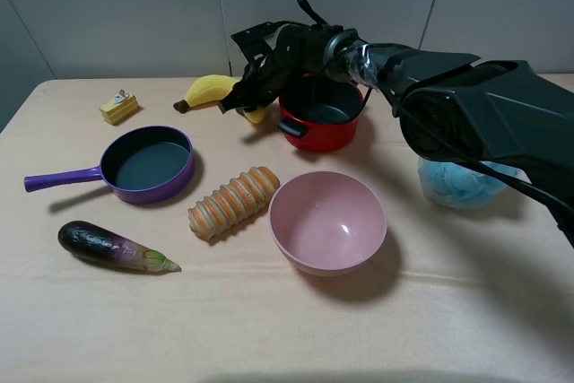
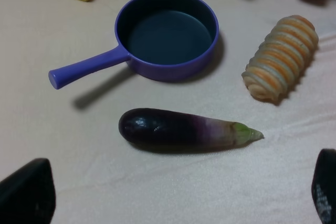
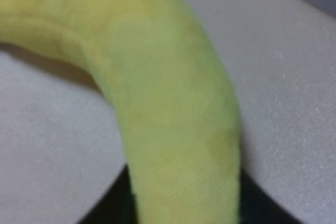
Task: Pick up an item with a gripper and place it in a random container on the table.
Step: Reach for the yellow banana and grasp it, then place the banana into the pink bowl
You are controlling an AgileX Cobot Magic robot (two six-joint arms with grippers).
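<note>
Banana (image 1: 212, 90) sits at the far side of the table (image 1: 269, 338), at 11 o'clock from the pink bowl (image 1: 328, 221), with the red pot (image 1: 323, 136) at its 3 o'clock. Right fingers (image 3: 262, 205) are clenched on its end opposite the stem. Left fingers (image 2: 26, 195) are released, spread wide near the eggplant (image 2: 184, 129).

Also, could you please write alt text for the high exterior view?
A black robot arm reaches from the right, its claw closed on a yellow banana at the back of the table, beside a red pot. Nearer lie a purple pan, bread roll, eggplant and empty pink bowl.
</note>
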